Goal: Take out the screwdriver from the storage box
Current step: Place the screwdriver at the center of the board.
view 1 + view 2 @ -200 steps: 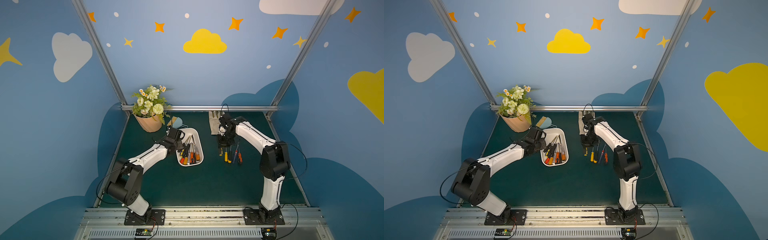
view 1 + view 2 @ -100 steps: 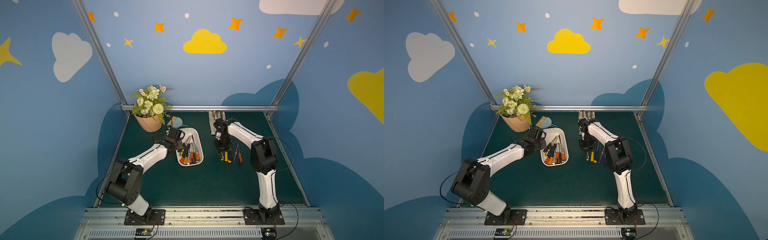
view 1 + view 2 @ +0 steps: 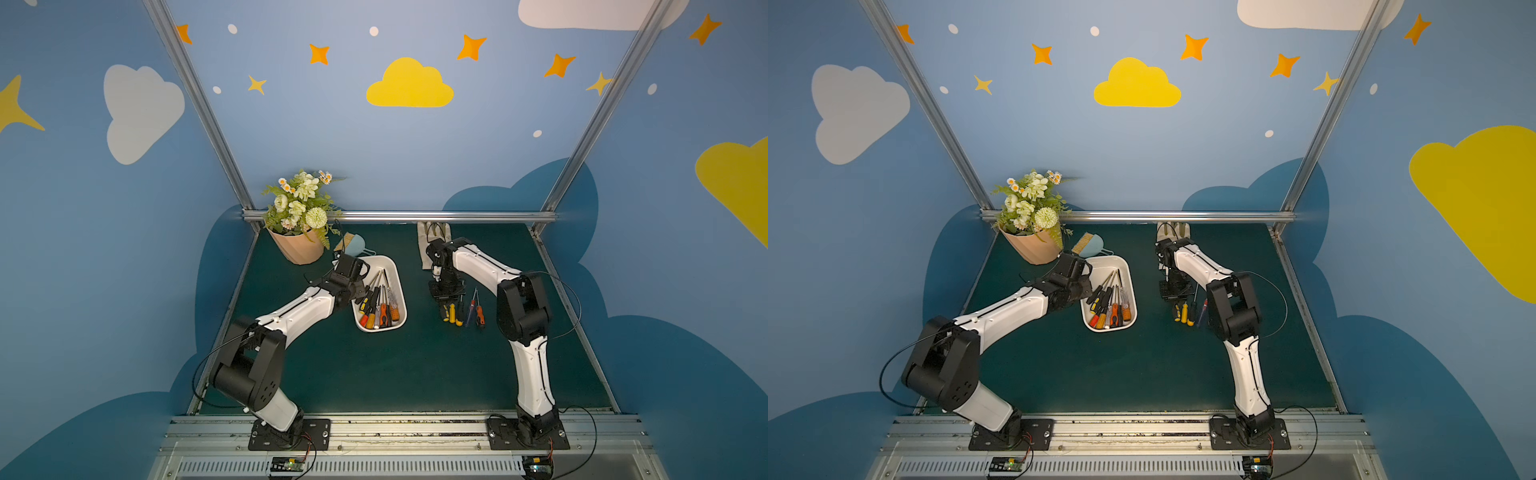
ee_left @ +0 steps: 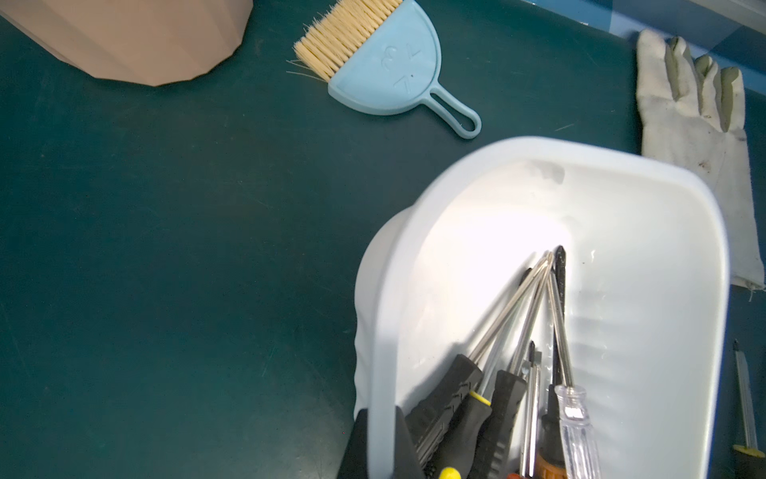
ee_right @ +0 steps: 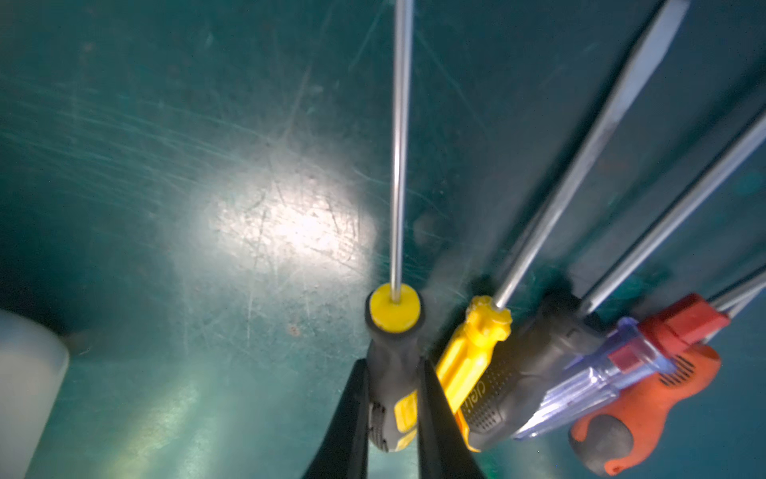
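Blue cloud-painted walls (image 3: 374, 145) enclose the green table (image 3: 374, 374). Near its far edge the left claw (image 4: 380, 419) pinches the storage box (image 3: 386, 265) rim; the right claw (image 5: 391, 367) grips a screwdriver (image 5: 394, 312) outside the box.

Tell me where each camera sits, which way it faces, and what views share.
Top views: high in front, looking down over the dark green mat; left arm and right arm show base to wrist.
Left wrist: on the left arm, facing along the left gripper, whose black fingers clamp a wall of the white rounded plastic storage box.
Right wrist: low over the mat, facing along the right gripper, shut on a black-handled, yellow-collared screwdriver.
Shared: left wrist and both top views show the box and the light-blue plastic hand brush.
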You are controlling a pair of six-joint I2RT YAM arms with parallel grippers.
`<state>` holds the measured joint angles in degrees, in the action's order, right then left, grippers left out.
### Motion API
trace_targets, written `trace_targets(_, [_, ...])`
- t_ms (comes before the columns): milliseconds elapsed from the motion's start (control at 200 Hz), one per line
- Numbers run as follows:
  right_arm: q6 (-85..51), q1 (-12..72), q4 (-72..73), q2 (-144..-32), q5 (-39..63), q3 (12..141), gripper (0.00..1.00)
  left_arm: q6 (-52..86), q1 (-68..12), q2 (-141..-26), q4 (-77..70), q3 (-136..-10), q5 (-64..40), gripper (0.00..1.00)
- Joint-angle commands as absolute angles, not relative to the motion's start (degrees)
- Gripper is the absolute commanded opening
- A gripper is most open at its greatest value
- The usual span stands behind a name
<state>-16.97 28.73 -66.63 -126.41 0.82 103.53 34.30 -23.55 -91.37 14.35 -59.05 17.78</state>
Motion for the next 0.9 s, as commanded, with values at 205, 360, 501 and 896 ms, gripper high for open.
trace_targets(205, [-18.5, 28.1, -66.1, -127.6, -0.6, 100.8, 0.07, 35.2, -23.1, -90.3, 11.8, -61.7, 17.2, 0.02])
trace_targets(360, [-19.4, 28.1, -65.0, -127.2, -0.2, 99.8, 0.17, 35.2, -23.2, -90.3, 11.9, -61.7, 17.3, 0.02])
trace_targets(501, [-19.8, 28.0, -63.7, -126.6, 0.9, 99.0, 0.22, 35.2, -22.9, -90.2, 11.9, -61.7, 17.4, 0.02])
trace_targets(896, [-20.6, 28.0, -63.0, -124.6, 0.7, 98.6, 0.26, 35.3, -22.9, -90.3, 11.9, -61.7, 17.2, 0.02])
